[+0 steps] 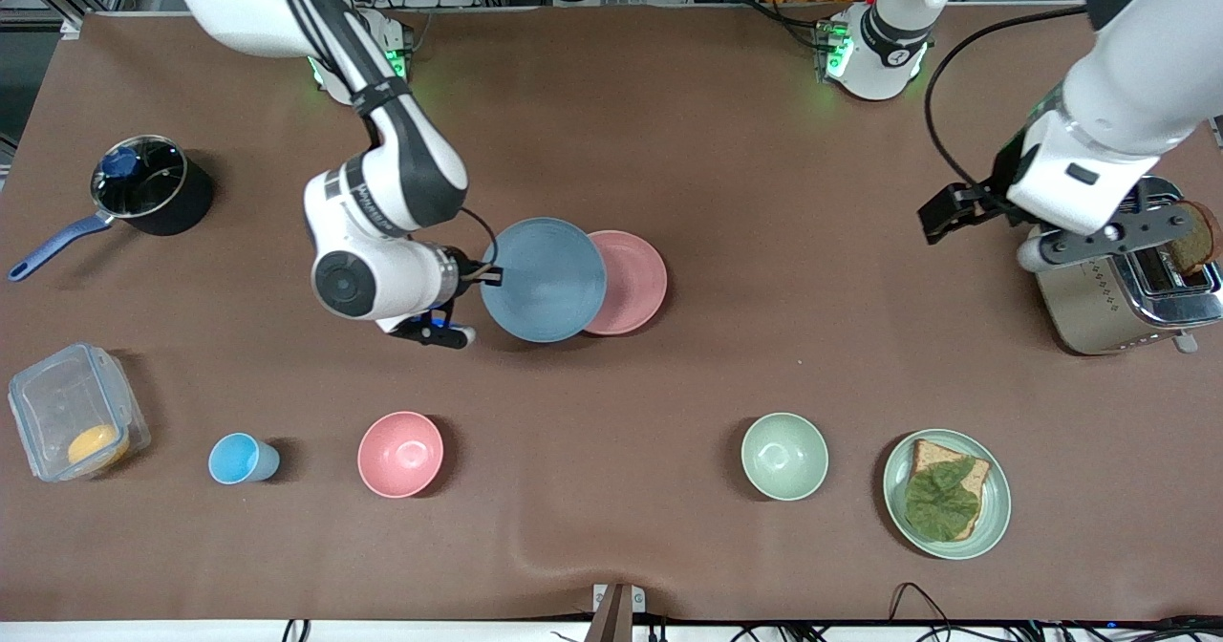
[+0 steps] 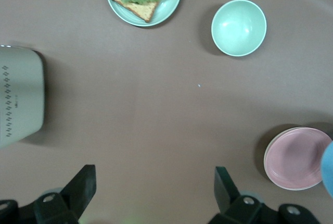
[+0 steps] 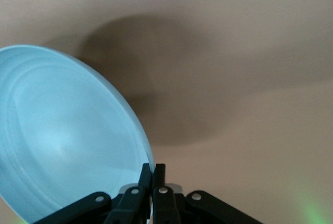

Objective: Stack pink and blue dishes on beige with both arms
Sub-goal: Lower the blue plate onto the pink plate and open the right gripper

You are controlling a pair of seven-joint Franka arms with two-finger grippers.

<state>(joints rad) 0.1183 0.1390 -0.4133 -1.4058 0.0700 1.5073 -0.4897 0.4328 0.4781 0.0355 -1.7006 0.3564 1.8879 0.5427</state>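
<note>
My right gripper (image 1: pixel 487 275) is shut on the rim of the light blue plate (image 1: pixel 543 279), which it holds tilted above the table. The fingertips (image 3: pixel 158 171) pinch the blue plate's (image 3: pixel 62 140) edge, and its shadow falls on the cloth below. The blue plate overlaps the pink plate (image 1: pixel 632 284), which lies flat at mid-table. The left wrist view shows a thin pale edge under the pink plate (image 2: pixel 296 157). I cannot tell whether that edge is the beige plate, which shows nowhere on its own. My left gripper (image 1: pixel 946 210) hangs open and empty (image 2: pixel 154 176) beside the toaster.
The toaster (image 1: pixel 1118 288) with a slice of bread stands at the left arm's end. Nearer the camera are a green plate with toast (image 1: pixel 946 494), green bowl (image 1: pixel 784 456), pink bowl (image 1: pixel 400 454), blue cup (image 1: pixel 239 458) and plastic box (image 1: pixel 76 422). A black pot (image 1: pixel 143 188) sits at the right arm's end.
</note>
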